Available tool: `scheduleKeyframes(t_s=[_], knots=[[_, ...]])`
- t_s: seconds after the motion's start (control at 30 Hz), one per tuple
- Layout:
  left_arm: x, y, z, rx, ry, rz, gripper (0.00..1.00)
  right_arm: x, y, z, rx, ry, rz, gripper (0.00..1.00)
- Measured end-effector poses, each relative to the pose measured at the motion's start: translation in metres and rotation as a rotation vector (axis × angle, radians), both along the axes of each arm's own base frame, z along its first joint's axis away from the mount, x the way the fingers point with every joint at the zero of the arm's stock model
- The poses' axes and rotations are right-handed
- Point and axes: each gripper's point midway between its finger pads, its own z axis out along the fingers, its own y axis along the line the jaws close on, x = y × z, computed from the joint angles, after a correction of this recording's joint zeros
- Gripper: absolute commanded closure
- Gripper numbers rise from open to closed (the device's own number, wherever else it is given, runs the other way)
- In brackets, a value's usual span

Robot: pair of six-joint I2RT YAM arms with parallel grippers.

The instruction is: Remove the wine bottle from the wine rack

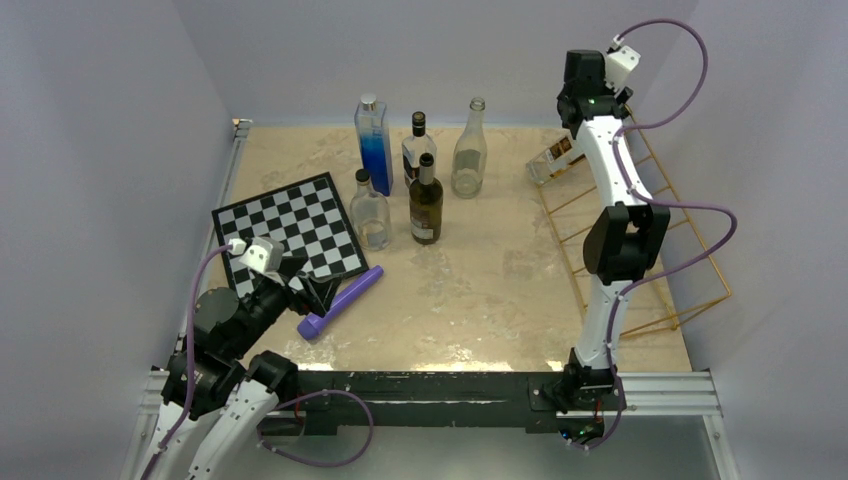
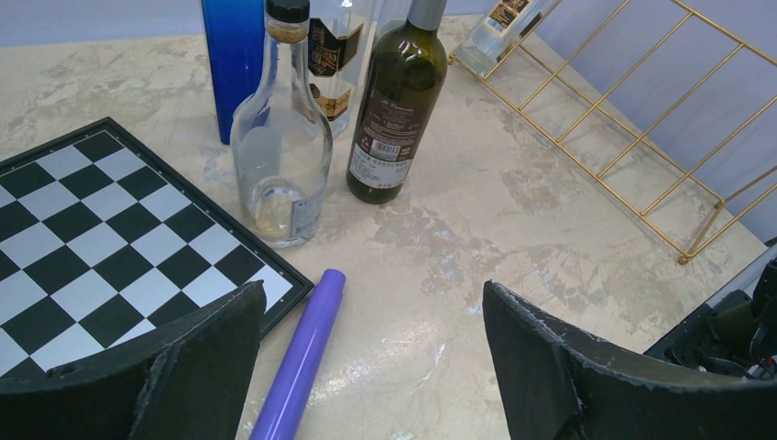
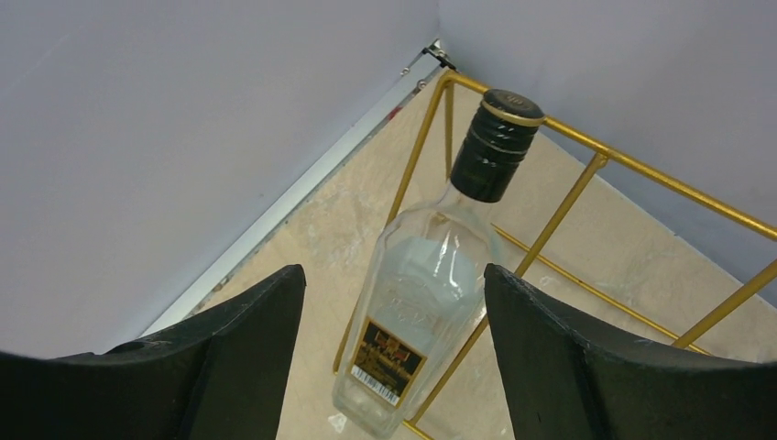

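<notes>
The wine rack [image 1: 660,225] is a gold wire frame at the table's right side; it also shows in the right wrist view [image 3: 586,174] and the left wrist view [image 2: 641,137]. A clear wine bottle [image 3: 431,293] with a black cap and dark label lies slanted on the rack's far corner, also seen from above [image 1: 553,157]. My right gripper [image 3: 394,367] is open and hovers over the bottle, its fingers on either side of the bottle's body without touching. My left gripper [image 2: 366,357] is open and empty, high over the table beside a purple tube [image 2: 298,367].
A checkerboard [image 1: 290,230] lies at the left. The purple tube [image 1: 340,302] lies near its corner. Several bottles stand at the back middle: a blue one [image 1: 373,145], a dark green one [image 1: 426,200] and clear ones [image 1: 469,150]. Walls close in on the left, back and right.
</notes>
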Motion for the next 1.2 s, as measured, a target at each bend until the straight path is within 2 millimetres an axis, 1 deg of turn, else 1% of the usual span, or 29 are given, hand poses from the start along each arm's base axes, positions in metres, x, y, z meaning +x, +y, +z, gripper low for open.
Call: scheduleKeyframes(t_s=[0.07,0.17,0.27,0.33,0.5,0.63,0.93,1.2], knots=[[0.000,0.000,0.000,0.000,0.000,0.000,0.08,0.000,-0.012,-0.004,0.010,-0.001,-0.025,0.26],[0.000,0.000,0.000,0.000,0.000,0.000,0.08,0.000,-0.024,-0.007,0.023,-0.009,-0.055,0.26],[0.000,0.000,0.000,0.001,0.001,0.000,0.08,0.001,-0.033,-0.010,0.034,-0.016,-0.077,0.26],[0.000,0.000,0.000,0.001,0.001,0.000,0.08,0.006,-0.039,-0.016,0.040,-0.023,-0.085,0.27],[0.000,0.000,0.000,0.001,0.001,0.001,0.08,0.023,-0.046,-0.035,0.048,-0.022,-0.087,0.27],[0.001,0.000,-0.001,0.003,0.006,0.001,0.08,0.025,-0.053,-0.049,0.051,-0.007,-0.107,0.28],[0.004,0.002,-0.003,0.009,0.012,0.019,0.08,0.025,-0.065,-0.051,0.096,-0.052,-0.164,0.33],[0.007,0.002,-0.006,0.018,0.028,0.027,0.08,0.028,-0.072,-0.060,0.116,-0.075,-0.179,0.52]])
